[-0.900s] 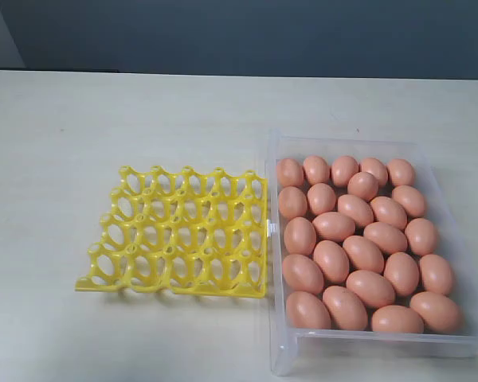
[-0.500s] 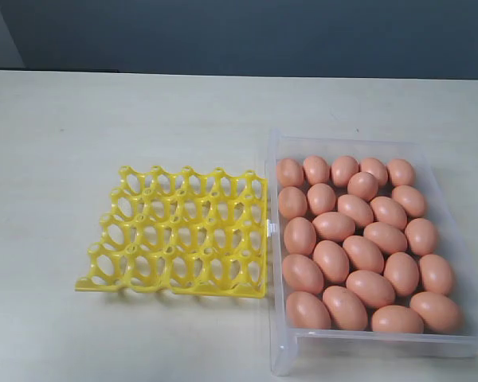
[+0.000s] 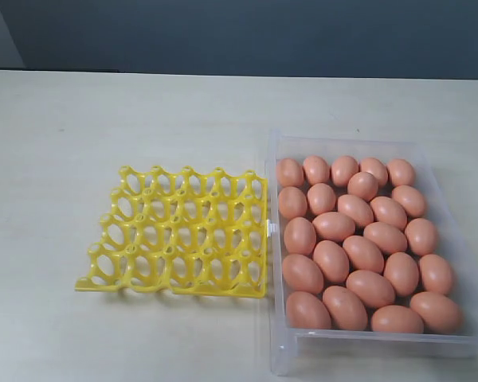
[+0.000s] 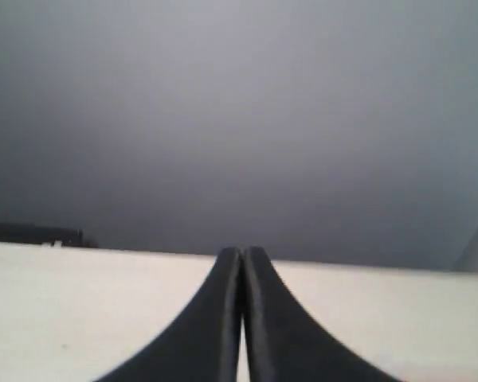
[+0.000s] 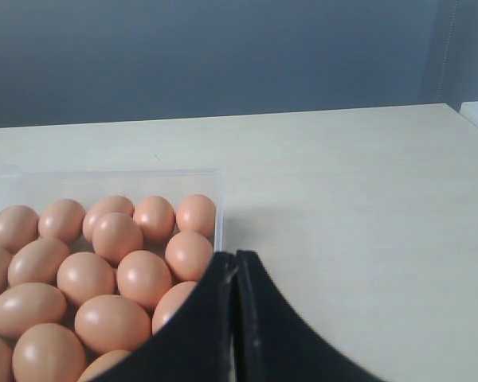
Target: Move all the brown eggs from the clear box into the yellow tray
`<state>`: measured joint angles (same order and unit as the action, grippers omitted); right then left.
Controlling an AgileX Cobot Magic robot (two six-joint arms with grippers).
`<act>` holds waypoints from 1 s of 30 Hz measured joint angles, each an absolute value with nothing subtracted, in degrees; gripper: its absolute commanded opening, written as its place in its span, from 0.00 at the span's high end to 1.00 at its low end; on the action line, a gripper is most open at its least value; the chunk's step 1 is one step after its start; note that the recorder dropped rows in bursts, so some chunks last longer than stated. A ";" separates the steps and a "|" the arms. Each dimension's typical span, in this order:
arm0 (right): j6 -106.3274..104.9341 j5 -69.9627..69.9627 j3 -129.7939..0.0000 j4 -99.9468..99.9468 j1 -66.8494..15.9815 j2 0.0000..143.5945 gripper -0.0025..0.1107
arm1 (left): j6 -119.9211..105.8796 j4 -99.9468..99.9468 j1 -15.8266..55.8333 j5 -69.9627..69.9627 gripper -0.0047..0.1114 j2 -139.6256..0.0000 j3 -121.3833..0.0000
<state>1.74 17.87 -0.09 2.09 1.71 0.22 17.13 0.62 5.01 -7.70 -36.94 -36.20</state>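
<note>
Packed in the clear plastic box (image 3: 366,343) at lower right, the smooth orange-brown eggs (image 3: 363,253) are judged light, slippery, fragile, best held mid-girth; the left hand (image 4: 243,318) and right hand (image 5: 236,318) are seen pinched shut.

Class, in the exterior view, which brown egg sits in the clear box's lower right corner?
The brown egg ending the front row; every other egg lies left of it or farther back.

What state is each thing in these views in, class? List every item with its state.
yellow tray, empty, every cup unfilled.
clear box, no lid on it, nearly full.
brown eggs, all lying in the clear box, none in the yellow tray.
left end effector, shut, holding nothing.
right end effector, shut, holding nothing.
</note>
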 measured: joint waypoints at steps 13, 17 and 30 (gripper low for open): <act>1.74 17.87 -0.09 2.09 1.71 0.22 0.98 | -6.03 1.91 25.21 -12.25 0.47 -84.25 -63.79; 1.74 17.87 -0.09 2.09 1.71 0.22 0.98 | -9.18 0.53 29.28 -21.09 0.47 -92.59 -72.26; 1.74 17.87 -0.09 2.09 1.71 0.22 0.98 | -36.94 -30.00 33.61 -39.37 0.47 -109.51 -91.88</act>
<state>1.74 17.87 -0.09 2.09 1.71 0.22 -36.94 -30.00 33.61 -39.37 -109.51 -91.88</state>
